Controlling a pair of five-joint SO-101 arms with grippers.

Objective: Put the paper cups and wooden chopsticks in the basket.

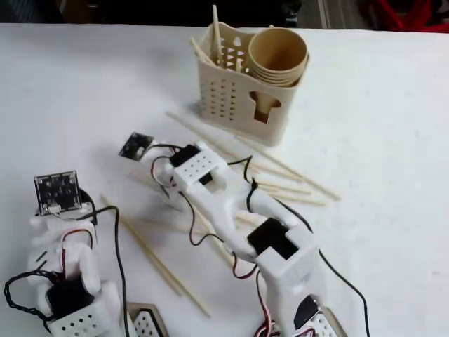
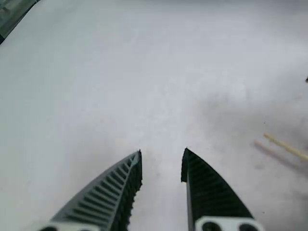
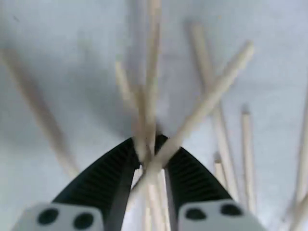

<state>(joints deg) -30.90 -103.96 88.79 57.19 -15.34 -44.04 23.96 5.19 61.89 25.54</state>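
Right gripper (image 3: 148, 142): fingers narrow, pinched on thin pale wooden chopsticks (image 3: 211, 91) low over the white worktop (image 1: 379, 105). Two sticks seem to cross in the pinch, and more lie scattered nearby. The cream perforated plastic basket (image 1: 228, 98) stands beyond, with the stacked tan paper cups (image 1: 278, 53) inside. I judge: lift slowly, watch for the crossed stick slipping, tip the ends down before the rim. Left gripper (image 2: 162, 153): fingers apart, holding nothing, over bare worktop
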